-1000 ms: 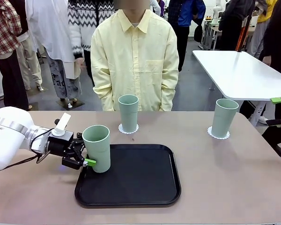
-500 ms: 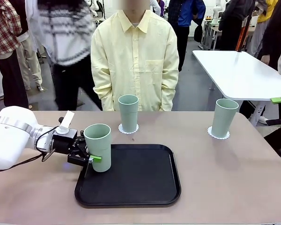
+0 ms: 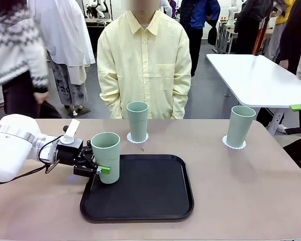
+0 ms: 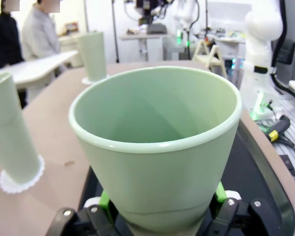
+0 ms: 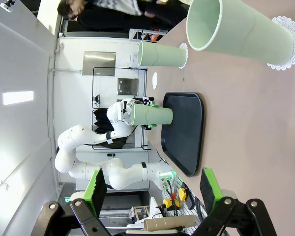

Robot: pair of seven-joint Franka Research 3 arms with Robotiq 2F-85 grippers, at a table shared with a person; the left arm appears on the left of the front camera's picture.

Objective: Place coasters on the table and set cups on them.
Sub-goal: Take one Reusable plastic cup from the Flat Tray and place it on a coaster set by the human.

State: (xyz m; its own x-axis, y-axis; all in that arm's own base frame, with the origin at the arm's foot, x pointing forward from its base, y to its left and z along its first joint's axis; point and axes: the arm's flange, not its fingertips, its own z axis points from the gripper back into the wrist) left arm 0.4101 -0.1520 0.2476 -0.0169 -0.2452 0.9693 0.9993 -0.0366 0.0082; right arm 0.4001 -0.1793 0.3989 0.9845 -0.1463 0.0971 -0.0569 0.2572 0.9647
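My left gripper (image 3: 97, 166) is shut on a pale green cup (image 3: 106, 157), gripping its lower half over the left rim of the black tray (image 3: 150, 196). The cup (image 4: 157, 142) stands nearly upright between the green pads (image 4: 104, 199). I cannot tell whether its base touches the tray. A second cup (image 3: 137, 121) stands on a lacy white coaster (image 3: 137, 138) at the far edge of the table (image 3: 251, 191). A third cup (image 3: 240, 126) stands on a coaster (image 3: 234, 145) at the far right. My right gripper (image 5: 152, 189) is open and holds nothing.
A person in a yellow shirt (image 3: 144, 60) stands at the far side, hands behind the back. A white table (image 3: 256, 75) stands beyond the right corner. My right gripper's green pad (image 3: 298, 107) pokes in at the right edge.
The left gripper has shifted a little to the right with the cup and brought it more upright. The other two cups and the right arm have not moved.
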